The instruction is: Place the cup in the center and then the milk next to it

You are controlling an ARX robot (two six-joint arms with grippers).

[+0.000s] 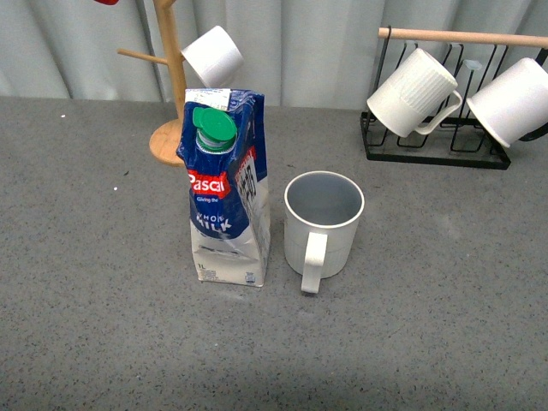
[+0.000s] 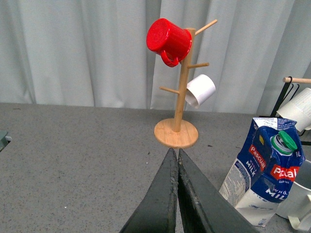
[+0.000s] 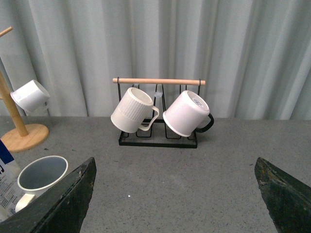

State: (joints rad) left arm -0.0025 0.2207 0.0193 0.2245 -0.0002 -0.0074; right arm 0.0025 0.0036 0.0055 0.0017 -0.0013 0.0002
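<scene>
The cup point(image 1: 323, 221), cream-white with a grey-blue inside, stands upright mid-table with its handle toward me. Close on its left stands the milk point(image 1: 225, 188), a blue-and-white carton with a green cap, upright and slightly dented. Neither arm shows in the front view. In the left wrist view my left gripper point(image 2: 176, 160) is shut with nothing between its fingers, and the milk point(image 2: 265, 167) stands apart from it. My right gripper point(image 3: 175, 170) is open and holds nothing; the cup point(image 3: 41, 175) sits just beyond one finger point(image 3: 63, 199).
A wooden mug tree point(image 1: 171, 86) at the back left carries a small white cup point(image 1: 212, 55) and a red mug point(image 2: 168, 39). At the back right a black rack point(image 1: 432, 141) holds a ribbed white mug point(image 1: 413, 92) and a smooth white mug point(image 1: 514, 101). A curtain hangs behind.
</scene>
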